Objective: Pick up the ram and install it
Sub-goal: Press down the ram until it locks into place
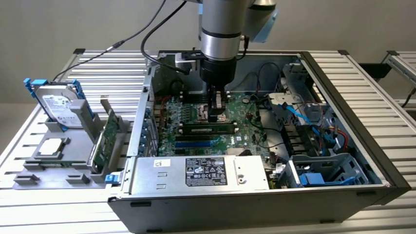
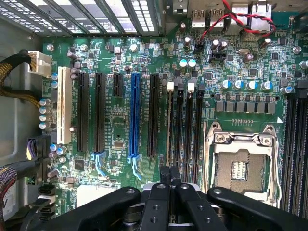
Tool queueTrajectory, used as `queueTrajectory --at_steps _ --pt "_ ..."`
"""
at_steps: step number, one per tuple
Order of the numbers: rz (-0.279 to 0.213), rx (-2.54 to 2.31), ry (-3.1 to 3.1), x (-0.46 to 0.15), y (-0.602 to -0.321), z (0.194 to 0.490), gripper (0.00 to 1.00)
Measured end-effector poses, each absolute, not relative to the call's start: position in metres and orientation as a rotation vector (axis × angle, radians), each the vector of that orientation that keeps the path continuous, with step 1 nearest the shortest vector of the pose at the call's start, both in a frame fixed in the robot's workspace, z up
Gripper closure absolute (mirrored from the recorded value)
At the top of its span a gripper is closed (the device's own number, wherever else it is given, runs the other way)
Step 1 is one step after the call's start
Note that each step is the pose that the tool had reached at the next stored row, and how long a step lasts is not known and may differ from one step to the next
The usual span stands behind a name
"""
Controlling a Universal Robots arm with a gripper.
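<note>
The claw is clenched on nothing over the motherboard, so it should open wide before reaching for the ram.

I see my gripper down inside the open computer case, closed, the ram at its six o'clock.

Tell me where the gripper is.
In the exterior view the gripper sits inside the open computer case, low over the green motherboard, near its middle.
</note>
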State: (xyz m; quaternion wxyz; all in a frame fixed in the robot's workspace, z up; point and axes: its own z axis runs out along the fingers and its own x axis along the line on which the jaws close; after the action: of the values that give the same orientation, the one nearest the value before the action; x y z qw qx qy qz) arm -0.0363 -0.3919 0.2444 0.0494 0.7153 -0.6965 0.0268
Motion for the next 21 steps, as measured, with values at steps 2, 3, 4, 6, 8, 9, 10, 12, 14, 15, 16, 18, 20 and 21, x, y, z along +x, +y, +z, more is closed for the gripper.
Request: queueTrajectory --at_steps 2,3,4,6,8,9,10,12,14,15,16,18,20,21 --pt "0.082 2.179 -2.122 -0.036 -0.392 0.244 0.89" --pt "0.082 2.179 -2.122 -0.036 -0.392 0.244 0.89" --pt "0.082 2.179 -2.122 -0.036 -0.392 0.244 0.89" --pt "0.082 2.179 -2.122 -0.036 -0.392 0.244 0.89" --pt "0.082 2.179 -2.122 -0.036 -0.392 0.244 0.89" --pt "0.082 2.179 -2.122 -0.036 -0.392 0.244 0.89" --pt "0.082 2.179 -2.122 -0.036 -0.392 0.244 0.89" --pt "0.082 2.179 -2.122 -0.036 -0.392 0.244 0.89" --pt "0.082 2.179 -2.122 -0.037 -0.392 0.242 0.89" --pt "0.082 2.179 -2.122 -0.037 -0.392 0.24 0.89" --pt "0.082 2.179 -2.122 -0.037 -0.392 0.239 0.89" --pt "0.082 2.179 -2.122 -0.038 -0.392 0.235 0.89" --pt "0.082 2.179 -2.122 -0.039 -0.392 0.231 0.89" --pt "0.082 2.179 -2.122 -0.039 -0.392 0.229 0.89"
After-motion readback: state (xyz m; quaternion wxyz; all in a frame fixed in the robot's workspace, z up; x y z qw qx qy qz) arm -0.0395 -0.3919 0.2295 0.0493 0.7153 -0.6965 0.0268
